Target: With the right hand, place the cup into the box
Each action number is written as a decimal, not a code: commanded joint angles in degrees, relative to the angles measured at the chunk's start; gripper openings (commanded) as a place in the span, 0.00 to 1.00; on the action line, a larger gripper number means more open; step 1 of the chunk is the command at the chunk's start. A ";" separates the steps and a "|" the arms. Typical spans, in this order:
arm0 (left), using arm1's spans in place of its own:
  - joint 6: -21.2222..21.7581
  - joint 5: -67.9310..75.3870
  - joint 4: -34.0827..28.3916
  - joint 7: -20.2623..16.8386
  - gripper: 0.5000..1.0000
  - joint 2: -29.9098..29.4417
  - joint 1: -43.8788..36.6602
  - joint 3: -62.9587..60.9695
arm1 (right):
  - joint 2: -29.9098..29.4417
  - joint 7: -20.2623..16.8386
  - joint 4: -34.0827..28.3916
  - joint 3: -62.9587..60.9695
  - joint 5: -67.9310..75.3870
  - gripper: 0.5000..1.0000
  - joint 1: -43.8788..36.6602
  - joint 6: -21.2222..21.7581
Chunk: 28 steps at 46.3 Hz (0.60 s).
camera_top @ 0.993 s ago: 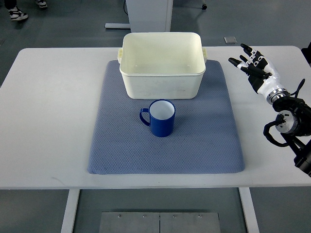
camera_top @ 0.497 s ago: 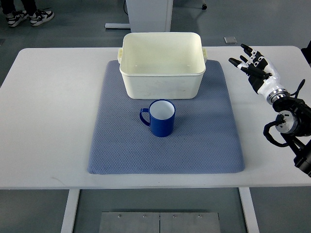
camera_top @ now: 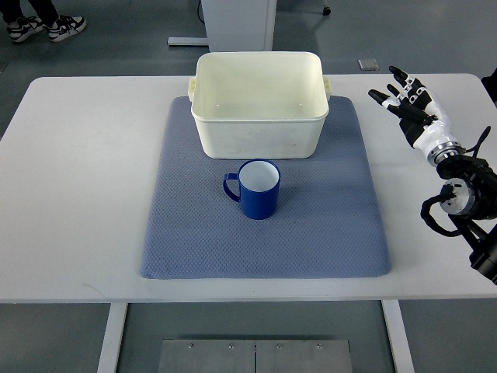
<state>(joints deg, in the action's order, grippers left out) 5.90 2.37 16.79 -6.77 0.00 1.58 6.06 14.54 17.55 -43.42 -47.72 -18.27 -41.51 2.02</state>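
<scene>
A blue cup (camera_top: 257, 189) with a white inside stands upright on the blue-grey mat (camera_top: 194, 233), its handle pointing left. Just behind it sits a cream plastic box (camera_top: 258, 132) with nothing visible inside. My right hand (camera_top: 405, 99) hovers over the table's right side, well to the right of both cup and box, with its fingers spread and holding nothing. Its arm runs down the right edge of the picture. No left arm shows.
The mat lies in the middle of a white table (camera_top: 78, 171). A person's shoes (camera_top: 46, 28) stand on the floor at the far left, beyond the table. A white pedestal (camera_top: 237, 23) rises behind the box.
My right hand has barely moved. A person's feet at the top left have moved. Cup and box stay put.
</scene>
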 commanded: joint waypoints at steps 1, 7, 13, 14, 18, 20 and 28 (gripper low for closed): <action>-0.01 0.00 0.00 0.00 1.00 0.00 0.00 0.00 | 0.05 -0.14 0.00 0.00 -0.01 1.00 -0.06 0.00; -0.01 0.00 0.00 0.00 1.00 0.00 0.00 -0.09 | 0.05 -0.14 0.00 0.61 -0.01 1.00 -0.15 0.00; -0.01 0.00 0.00 0.00 1.00 0.00 0.00 0.00 | 0.14 -0.14 0.00 0.97 -0.01 1.00 -0.33 0.00; -0.01 0.00 0.00 0.00 1.00 0.00 0.00 0.00 | 0.14 -0.06 0.00 0.97 -0.01 1.00 -0.33 0.00; -0.01 0.00 0.00 0.00 1.00 0.00 0.00 0.00 | 0.14 -0.06 -0.09 0.97 -0.01 1.00 -0.33 0.00; -0.01 0.00 0.00 0.00 1.00 0.00 0.00 0.00 | 0.22 -0.06 -0.09 0.97 -0.01 1.00 -0.41 0.00; -0.01 0.00 0.00 0.00 1.00 0.00 0.00 0.00 | 0.40 -0.06 -0.09 0.97 -0.01 1.00 -0.59 0.00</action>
<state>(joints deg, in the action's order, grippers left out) 5.90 2.37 16.79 -6.77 0.00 1.58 6.07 14.80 17.49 -43.51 -46.75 -18.28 -42.02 2.02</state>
